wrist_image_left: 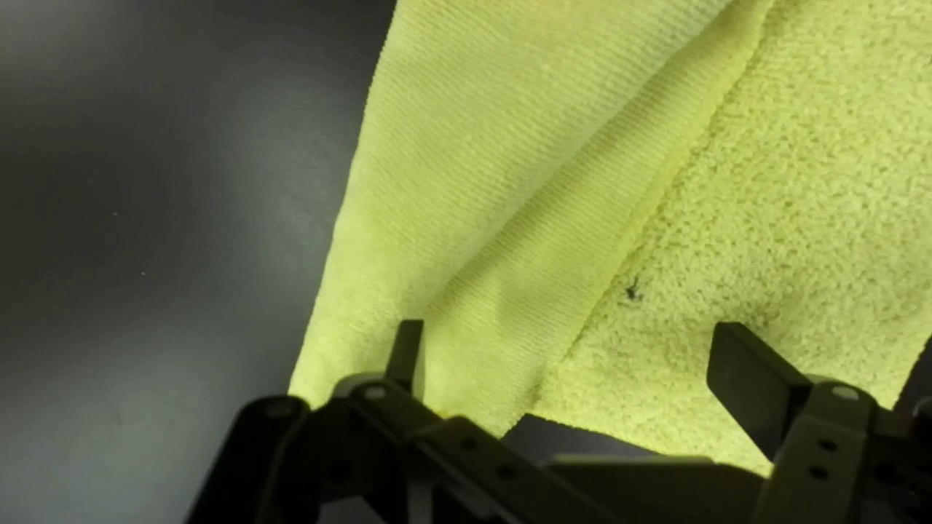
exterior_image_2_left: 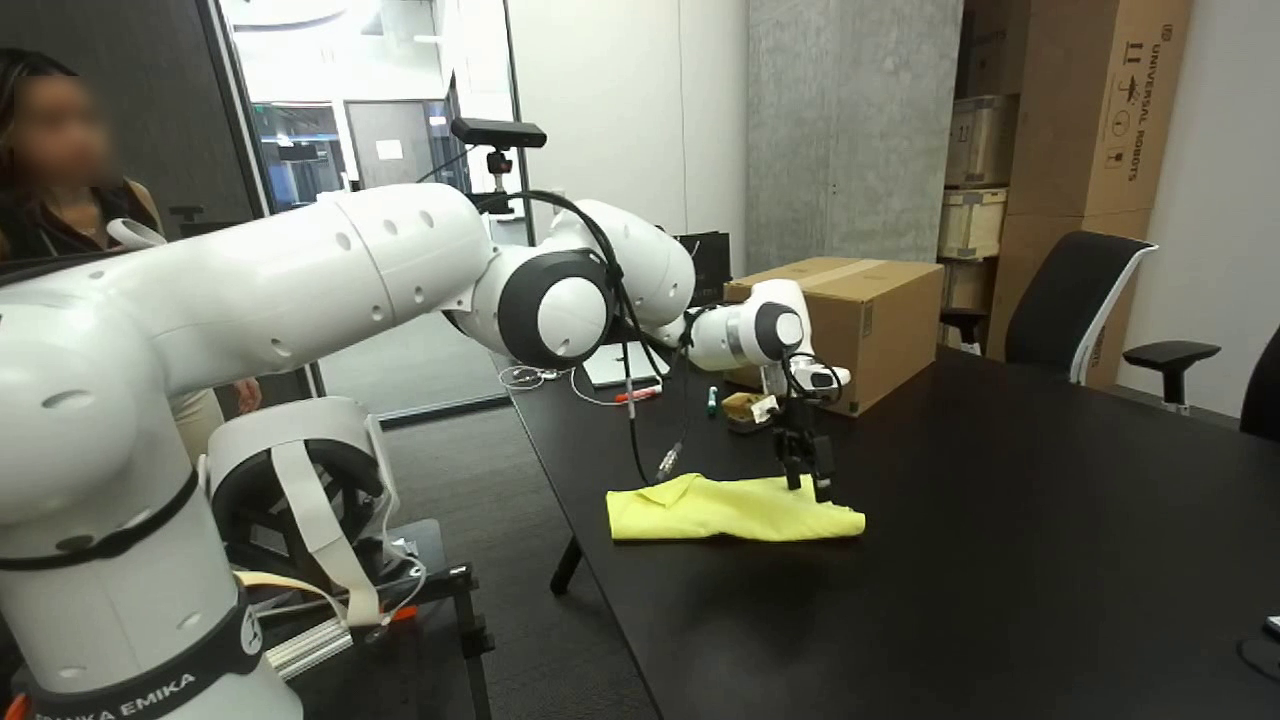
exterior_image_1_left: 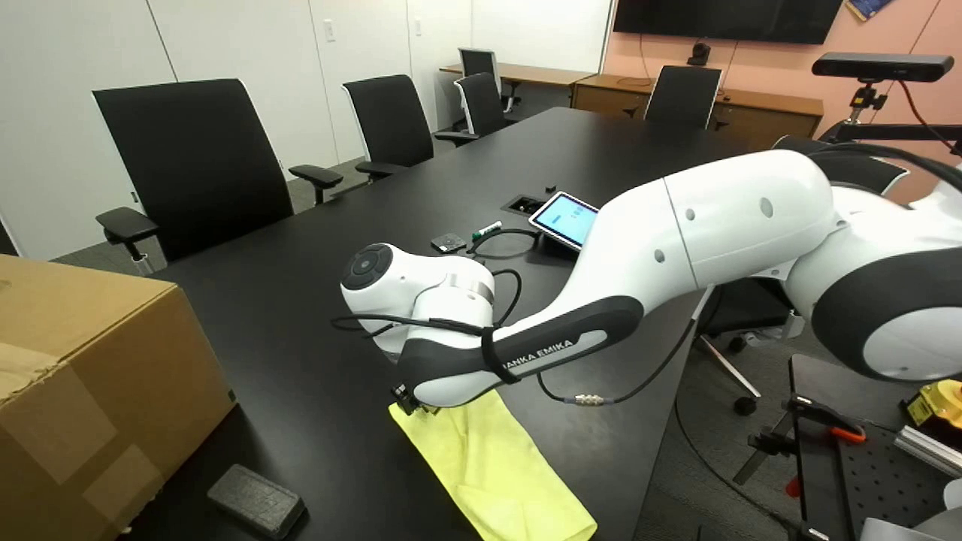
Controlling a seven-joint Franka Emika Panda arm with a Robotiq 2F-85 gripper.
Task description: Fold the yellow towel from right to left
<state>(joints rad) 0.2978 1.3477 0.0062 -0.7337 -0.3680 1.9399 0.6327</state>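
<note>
Under my tool lies the towel, on the bench and partly folded over: in the wrist view a smoother layer on the left overlaps a fuzzier one on the right. My jaws stand wide apart, one by the smoother layer, the other by the fuzzier; whether their tips touch the towel I cannot tell.

My arm hides much in an exterior view: most of the tool, part of the towel's far end and part of the tablet. The towel's near end is cut by the bottom border there, and the wrist view loses the towel past its top and right borders. A person in an exterior view has a blurred face and is partly behind my arm.

The box shows in both exterior views, its top closed, so what it holds I cannot see. Tall cartons stand beside stacked pale bins; their insides are hidden from me too.

One end of the towel lies near the bench's edge, and a metal connector shows near the towel. A dark block sits between towel and box. Farther along, a marker lies near the tablet. My widest room is on the side away from that edge, where bench top runs on from the towel toward a chair.
</note>
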